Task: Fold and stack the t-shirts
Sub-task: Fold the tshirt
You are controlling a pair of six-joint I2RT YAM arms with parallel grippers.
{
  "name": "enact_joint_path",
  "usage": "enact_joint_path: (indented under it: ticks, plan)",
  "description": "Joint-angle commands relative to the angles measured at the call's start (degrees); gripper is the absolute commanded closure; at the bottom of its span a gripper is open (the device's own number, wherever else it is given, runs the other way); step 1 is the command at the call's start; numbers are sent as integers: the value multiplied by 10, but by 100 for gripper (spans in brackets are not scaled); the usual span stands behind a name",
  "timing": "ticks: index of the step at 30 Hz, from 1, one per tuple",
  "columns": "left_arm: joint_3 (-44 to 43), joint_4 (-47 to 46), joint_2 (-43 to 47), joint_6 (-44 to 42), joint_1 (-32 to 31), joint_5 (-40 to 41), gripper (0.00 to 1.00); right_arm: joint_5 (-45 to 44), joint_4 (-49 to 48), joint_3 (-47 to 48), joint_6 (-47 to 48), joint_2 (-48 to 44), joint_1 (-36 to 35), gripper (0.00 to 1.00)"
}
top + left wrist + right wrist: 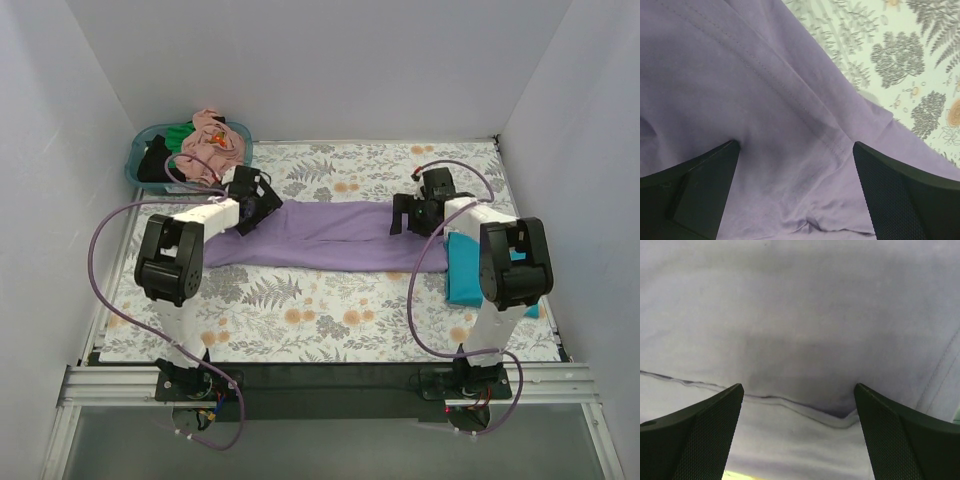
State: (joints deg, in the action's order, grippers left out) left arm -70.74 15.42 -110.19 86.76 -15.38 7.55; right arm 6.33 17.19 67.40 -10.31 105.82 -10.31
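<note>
Teal-blue t-shirt point(463, 272) is nearest, on the right side of the floral table cover point(320, 310). The right arm point(510, 265) sits over a good chunk of it, so I can't say how neatly it's folded.

Past that, the one lavender-purple t-shirt point(330, 235) lies in a long band across the middle of the table. Both grippers are at it, the left gripper point(262, 203) at its left end and the right gripper point(402, 215) at its right end. Each wrist cam shows the jaws spread wide, with only flat purple cloth between the fingers and nothing pinched. The tips look right down at the fabric, but I can't tell if they're actually pressing in. The right wrist view is washed out, so the cloth reads greyish there.

In the far left corner there's one teal plastic basket point(133, 165) with three more shirts bunched in it. The salmon-pink t-shirt point(213, 140) is on top, and the green t-shirt point(180, 132) and black t-shirt point(155, 160) are mostly buried. That makes five shirts counted.
</note>
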Motion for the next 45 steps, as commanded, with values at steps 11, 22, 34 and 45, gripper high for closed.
enact_joint_path:
  ticks: [11,22,34,45]
  plan:
    - [-193,59,-189,-44,-91,-45,2,-18,10,-378,-203,-304,-169,1]
    - [-578,71,-431,-45,-105,-220,2,40,-32,-431,-335,-415,-411,2]
    - [-675,-129,-556,89,-110,-228,2,57,-87,-323,-282,-305,-513,2]
    - [-683,-193,-526,100,-112,-250,2,19,-78,-225,-256,-285,-514,2]
